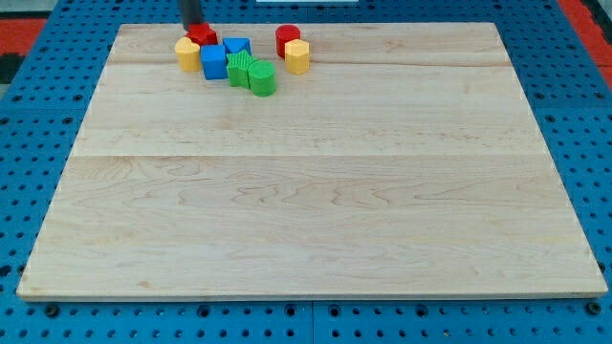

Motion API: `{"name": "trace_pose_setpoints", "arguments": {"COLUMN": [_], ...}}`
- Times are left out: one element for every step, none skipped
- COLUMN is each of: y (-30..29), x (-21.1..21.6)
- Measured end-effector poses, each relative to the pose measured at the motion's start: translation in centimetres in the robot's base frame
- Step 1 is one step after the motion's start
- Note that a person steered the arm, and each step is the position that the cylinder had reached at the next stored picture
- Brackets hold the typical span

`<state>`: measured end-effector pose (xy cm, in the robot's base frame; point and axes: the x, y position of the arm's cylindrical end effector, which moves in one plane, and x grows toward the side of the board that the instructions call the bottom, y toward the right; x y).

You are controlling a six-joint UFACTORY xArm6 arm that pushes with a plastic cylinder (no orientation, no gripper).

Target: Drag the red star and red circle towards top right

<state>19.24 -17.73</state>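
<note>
Pale striped-grain wooden board (316, 210) on blue perforated table (38, 115); blocks present in red, yellow, blue and green.

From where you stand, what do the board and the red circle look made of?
The board looks like pale, matte wood: grain lines and plank seams show. The red circle looks like smooth painted wood or plastic, evenly coloured; I can't tell which.
</note>
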Motion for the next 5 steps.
{"name": "trace_pose_setpoints", "arguments": {"y": [-2.2,-4.2,-3.2,-0.8,0.7], "x": [0.0,0.2,2.6,4.0,4.0]}}
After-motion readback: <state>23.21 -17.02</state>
